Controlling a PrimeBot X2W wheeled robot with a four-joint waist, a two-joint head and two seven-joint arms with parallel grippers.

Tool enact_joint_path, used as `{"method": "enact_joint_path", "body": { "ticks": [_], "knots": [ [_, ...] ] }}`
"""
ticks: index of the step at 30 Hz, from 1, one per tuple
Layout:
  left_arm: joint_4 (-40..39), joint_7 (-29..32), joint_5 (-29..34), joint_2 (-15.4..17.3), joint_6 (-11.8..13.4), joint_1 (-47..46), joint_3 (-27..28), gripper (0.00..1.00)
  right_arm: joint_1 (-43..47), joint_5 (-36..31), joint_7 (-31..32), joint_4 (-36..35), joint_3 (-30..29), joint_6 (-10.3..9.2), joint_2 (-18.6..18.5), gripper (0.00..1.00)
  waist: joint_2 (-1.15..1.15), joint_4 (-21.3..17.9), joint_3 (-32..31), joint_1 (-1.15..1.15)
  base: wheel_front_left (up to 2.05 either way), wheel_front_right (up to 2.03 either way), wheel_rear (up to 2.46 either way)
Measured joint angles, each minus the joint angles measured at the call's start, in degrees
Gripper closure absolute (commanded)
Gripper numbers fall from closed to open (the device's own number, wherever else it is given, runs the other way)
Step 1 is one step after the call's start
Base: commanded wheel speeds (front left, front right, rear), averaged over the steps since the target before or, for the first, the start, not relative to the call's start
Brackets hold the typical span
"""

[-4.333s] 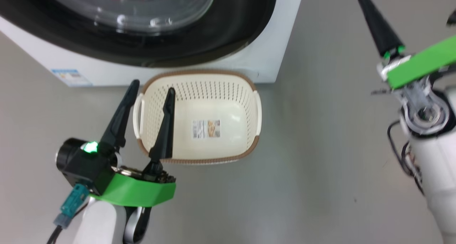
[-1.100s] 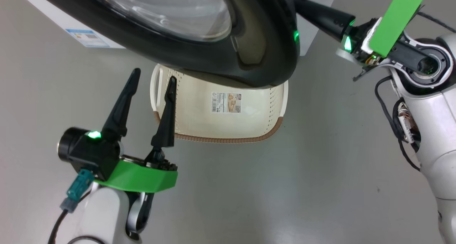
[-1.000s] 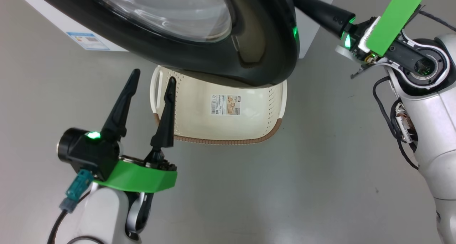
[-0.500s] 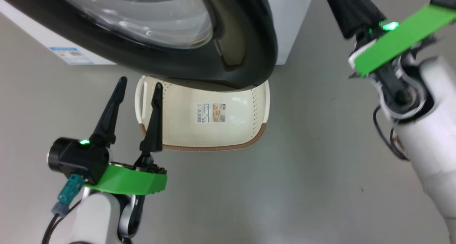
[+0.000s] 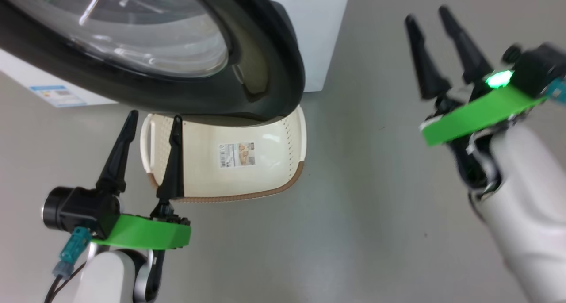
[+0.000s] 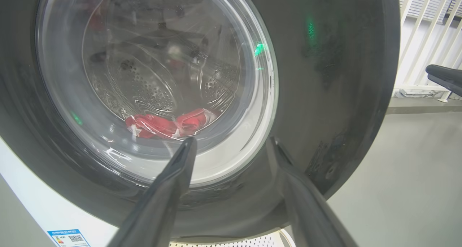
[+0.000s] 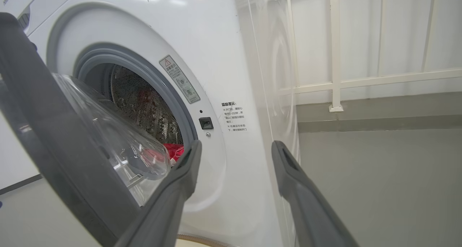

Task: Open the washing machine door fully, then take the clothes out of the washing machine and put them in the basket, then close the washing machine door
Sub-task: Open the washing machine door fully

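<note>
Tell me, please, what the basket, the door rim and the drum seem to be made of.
Basket: probably plastic, cream, slightly glossy; moulded rows of holes and a brown woven-look rim.
Door rim: likely glossy black plastic; it mirrors lights.
Drum: apparently bare steel, shiny grey with punched holes.

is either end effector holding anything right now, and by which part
Nothing is held: the left end effector and right end effector both stand open and empty.

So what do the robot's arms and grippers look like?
The left gripper and right gripper each have two long tapered black fingers on a bright green bracket. The forearms are glossy white. The left wrist carries a black cylinder with a teal plug and dark cable; the right shows a green light.
</note>
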Motion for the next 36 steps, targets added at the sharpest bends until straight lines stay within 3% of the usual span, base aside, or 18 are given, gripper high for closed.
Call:
{"method": "enact_joint_path", "body": {
  "ticks": [7, 14, 36],
  "knots": [
    [-0.2, 0.0, 0.4, 0.0, 0.0, 0.8, 1.2, 0.00, 7.3, -16.3, 0.0, -6.2, -7.5, 0.00, 5.1, 0.00, 0.00, -1.8, -1.2, 0.00, 0.00, 0.00, 0.00],
    [-0.5, 0.0, 1.0, 0.0, 0.0, 1.3, 1.6, 0.00, 13.9, -25.2, 0.0, -11.9, -12.5, 0.00, 8.2, 0.00, 0.00, -2.4, -1.6, 0.00, 0.00, 0.00, 0.00],
    [-1.1, 0.0, 1.9, -0.1, -0.1, 1.7, 2.7, 0.00, 23.9, -27.3, 0.0, -17.9, -14.2, 0.01, 10.0, 0.00, 0.00, -2.5, -1.3, 0.00, 0.00, 0.00, 0.00]
  ]
}}
